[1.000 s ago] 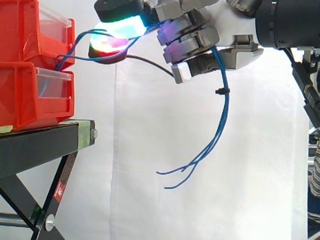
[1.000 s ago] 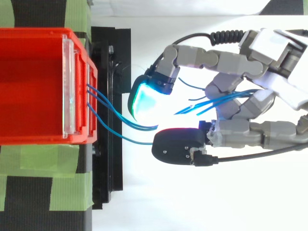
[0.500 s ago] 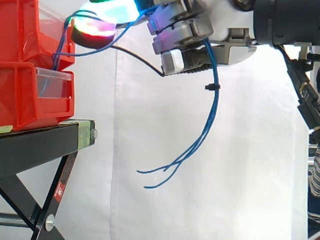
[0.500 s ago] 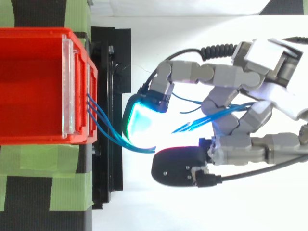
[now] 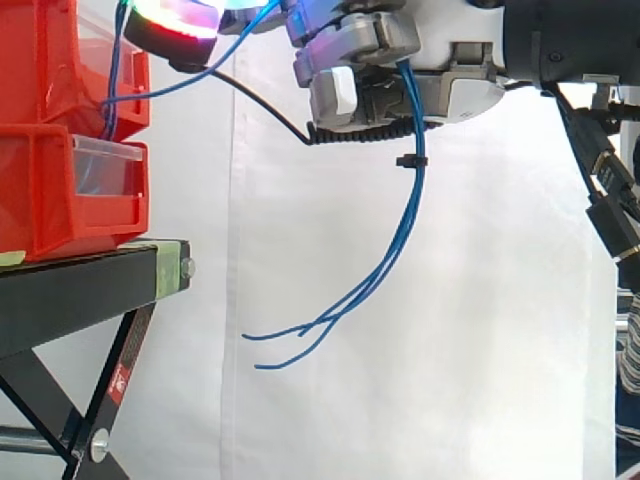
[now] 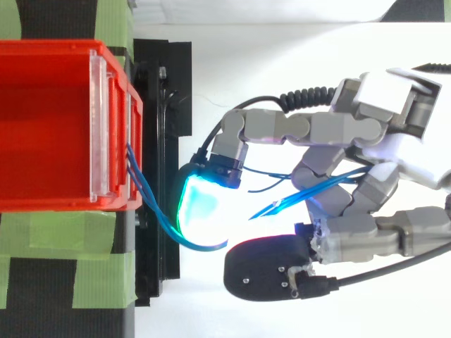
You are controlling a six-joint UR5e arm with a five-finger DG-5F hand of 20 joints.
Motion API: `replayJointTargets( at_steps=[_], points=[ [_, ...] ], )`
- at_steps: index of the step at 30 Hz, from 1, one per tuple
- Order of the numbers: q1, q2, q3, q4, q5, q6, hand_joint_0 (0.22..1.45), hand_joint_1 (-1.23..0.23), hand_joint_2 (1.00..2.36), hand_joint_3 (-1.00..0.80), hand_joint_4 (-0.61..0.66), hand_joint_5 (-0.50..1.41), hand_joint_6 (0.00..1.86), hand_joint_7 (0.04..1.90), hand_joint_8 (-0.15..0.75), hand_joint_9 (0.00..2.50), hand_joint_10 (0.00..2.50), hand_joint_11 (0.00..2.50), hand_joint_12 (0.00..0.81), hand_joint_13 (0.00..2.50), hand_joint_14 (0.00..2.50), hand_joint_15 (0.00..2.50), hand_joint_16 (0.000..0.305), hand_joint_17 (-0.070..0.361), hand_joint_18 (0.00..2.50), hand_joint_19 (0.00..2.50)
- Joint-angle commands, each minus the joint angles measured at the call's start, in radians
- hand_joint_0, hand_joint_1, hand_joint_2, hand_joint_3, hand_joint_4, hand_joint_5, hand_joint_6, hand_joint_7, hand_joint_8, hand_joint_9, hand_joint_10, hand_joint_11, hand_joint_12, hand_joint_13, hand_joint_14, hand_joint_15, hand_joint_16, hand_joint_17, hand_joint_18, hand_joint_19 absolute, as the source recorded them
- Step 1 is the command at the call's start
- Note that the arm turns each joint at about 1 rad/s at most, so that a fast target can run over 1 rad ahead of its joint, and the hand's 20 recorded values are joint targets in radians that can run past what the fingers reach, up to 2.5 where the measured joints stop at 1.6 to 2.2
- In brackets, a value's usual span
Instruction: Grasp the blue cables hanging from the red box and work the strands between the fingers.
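blue thin cable strands [image 5: 415,190], gripped in my curled grey hand [image 6: 366,127]; run from stacked red plastic bins [image 5: 60,190], ends dangling.

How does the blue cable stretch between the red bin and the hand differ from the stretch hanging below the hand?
The bin-side stretch is short, spanning from the bin to the hand; the hanging stretch is longer and curves downward. The bin-side stretch is held at both ends; the hanging stretch ends in free, splayed tips. Only the hanging stretch carries a black tie. Both are the same thin blue strands.
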Motion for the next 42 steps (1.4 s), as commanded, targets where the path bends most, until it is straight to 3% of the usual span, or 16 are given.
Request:
replayJointTargets(
  at_steps=[1,3,5,8,12,16,20,26,29,34,38,42],
  points=[
    [0.000,-0.001,0.000,0.000,0.000,0.016,0.90,-0.76,1.61,0.07,0.12,0.57,0.00,1.40,0.532,1.78,2.50,2.50,0.684,1.96,2.50,1.71,0.243,0.182,2.50,0.60],
    [0.000,0.000,0.000,0.000,0.000,0.019,0.79,-0.74,1.77,-0.05,0.16,0.55,0.00,1.38,0.532,1.78,2.50,2.50,0.684,1.96,2.50,1.71,0.243,0.182,2.50,0.60],
    [-0.002,0.000,0.000,0.000,0.000,0.019,0.73,-0.75,1.81,-0.12,0.19,0.54,0.00,1.38,0.532,1.78,2.50,2.50,0.684,1.96,2.50,1.71,0.243,0.182,2.50,0.60],
    [-0.002,-0.001,0.000,0.000,-0.003,0.019,0.69,-0.76,1.69,-0.18,0.24,0.53,0.00,1.39,0.532,1.78,2.50,2.50,0.684,1.96,2.50,1.71,0.243,0.182,2.50,0.60],
    [-0.002,-0.001,0.000,0.000,-0.006,0.019,0.67,-0.75,1.65,-0.27,0.25,0.51,0.00,1.39,0.532,1.78,2.50,2.50,0.684,1.96,2.50,1.71,0.243,0.182,2.50,0.60],
    [-0.002,-0.001,0.000,-0.006,-0.006,0.005,0.76,-0.76,1.28,-0.26,0.27,0.49,0.00,1.38,0.532,1.78,2.50,2.50,0.684,1.96,2.50,1.71,0.243,0.182,2.50,0.60],
    [-0.002,-0.001,0.000,-0.021,-0.011,-0.035,0.84,-0.76,1.00,-0.27,0.26,0.46,0.00,1.38,0.532,1.78,2.50,2.50,0.684,1.96,2.50,1.71,0.243,0.182,2.50,0.60],
    [0.002,0.000,0.000,-0.027,-0.028,-0.066,0.77,-0.72,1.01,-0.66,0.22,0.41,0.00,1.38,0.532,1.78,2.50,2.50,0.684,1.96,2.50,1.71,0.243,0.182,2.50,0.60],
    [0.000,-0.001,0.000,-0.027,-0.029,-0.066,0.75,-0.71,1.01,-0.75,0.21,0.40,0.00,1.38,0.532,1.78,2.50,2.50,0.684,1.96,2.50,1.71,0.243,0.182,2.50,0.60],
    [0.002,-0.001,0.000,-0.027,-0.028,-0.067,0.78,-0.74,1.01,-0.66,0.24,0.41,0.00,1.37,0.532,1.78,2.50,2.50,0.684,1.96,2.50,1.71,0.243,0.182,2.50,0.60],
    [0.000,-0.001,0.000,-0.027,-0.028,-0.067,0.87,-0.79,1.00,-0.33,0.25,0.42,0.00,1.37,0.532,1.78,2.50,2.50,0.684,1.96,2.50,1.71,0.243,0.182,2.50,0.60],
    [0.000,-0.001,0.000,-0.027,-0.028,-0.067,0.90,-0.80,1.00,-0.24,0.25,0.41,0.00,1.38,0.532,1.78,2.50,2.50,0.684,1.96,2.50,1.71,0.243,0.182,2.50,0.60]
  ],
)
